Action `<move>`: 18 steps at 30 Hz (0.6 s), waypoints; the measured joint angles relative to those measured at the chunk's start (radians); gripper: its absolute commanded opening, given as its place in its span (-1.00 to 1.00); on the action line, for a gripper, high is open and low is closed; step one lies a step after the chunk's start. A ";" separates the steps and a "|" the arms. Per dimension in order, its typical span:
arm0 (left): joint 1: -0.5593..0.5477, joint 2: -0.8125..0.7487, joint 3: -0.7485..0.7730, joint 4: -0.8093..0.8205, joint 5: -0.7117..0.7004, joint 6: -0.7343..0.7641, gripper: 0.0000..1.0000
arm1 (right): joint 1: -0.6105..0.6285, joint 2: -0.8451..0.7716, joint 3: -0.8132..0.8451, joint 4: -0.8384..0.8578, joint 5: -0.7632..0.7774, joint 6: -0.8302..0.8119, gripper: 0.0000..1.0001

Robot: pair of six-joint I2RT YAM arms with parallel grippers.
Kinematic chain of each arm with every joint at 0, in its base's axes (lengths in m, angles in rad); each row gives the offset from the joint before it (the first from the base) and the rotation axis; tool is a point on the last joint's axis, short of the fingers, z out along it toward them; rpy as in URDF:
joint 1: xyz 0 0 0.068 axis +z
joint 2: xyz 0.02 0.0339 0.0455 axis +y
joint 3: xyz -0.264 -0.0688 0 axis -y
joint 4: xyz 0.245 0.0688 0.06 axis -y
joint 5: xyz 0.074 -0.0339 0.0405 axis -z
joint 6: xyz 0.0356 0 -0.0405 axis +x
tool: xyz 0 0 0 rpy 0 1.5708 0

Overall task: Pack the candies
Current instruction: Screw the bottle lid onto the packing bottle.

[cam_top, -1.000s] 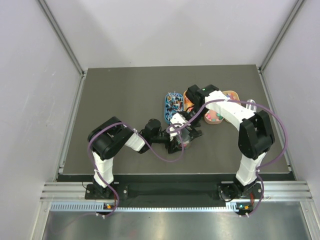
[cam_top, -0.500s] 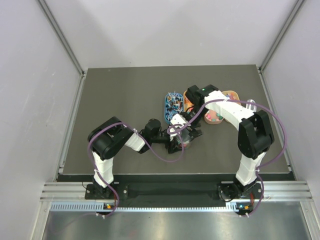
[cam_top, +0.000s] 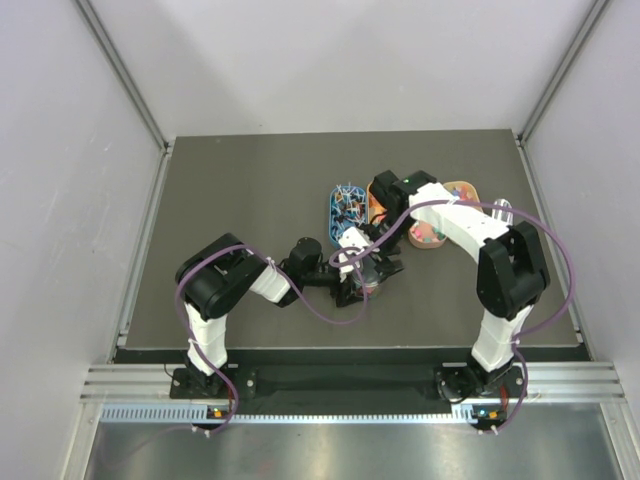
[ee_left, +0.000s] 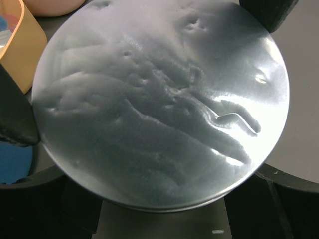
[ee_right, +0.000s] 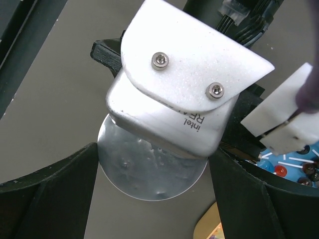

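the left end effector (cam_top: 362, 278) clamps the metal-topped jar (ee_left: 159, 109), likely steadying it on the surface (cam_top: 250, 180) for the right end effector (ee_right: 149, 164), its fingers (ee_right: 50, 199) closed on the lid, while the candies (ee_right: 281, 171) lie in the blue tray (cam_top: 333, 205) just beside.

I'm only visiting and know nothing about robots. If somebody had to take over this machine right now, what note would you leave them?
Left tool: jaws wide around the jar, apparently gripping it.
Right tool: gripping the jar's metal lid.
Candies: in the blue tray, with more trays beside it, just beyond the jar.
Done: the jar is steadied at mid-table.
Left: the lid looks wrinkled but unbroken, so probably open the jar, then pack the candies.
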State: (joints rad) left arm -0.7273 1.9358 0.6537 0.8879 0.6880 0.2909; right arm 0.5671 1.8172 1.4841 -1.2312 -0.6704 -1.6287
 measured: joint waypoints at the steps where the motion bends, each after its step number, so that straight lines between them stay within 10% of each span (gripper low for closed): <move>1: 0.000 0.000 0.000 0.000 0.000 0.000 -0.94 | 0.001 -0.003 -0.005 0.007 0.000 0.009 0.38; 18: 0.000 0.000 0.001 -0.003 0.000 0.000 -0.95 | 0.023 -0.126 -0.162 0.253 0.067 0.396 0.27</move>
State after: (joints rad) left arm -0.7273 1.9358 0.6548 0.8852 0.6876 0.2913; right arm 0.5900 1.6913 1.3224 -0.9787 -0.6033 -1.2324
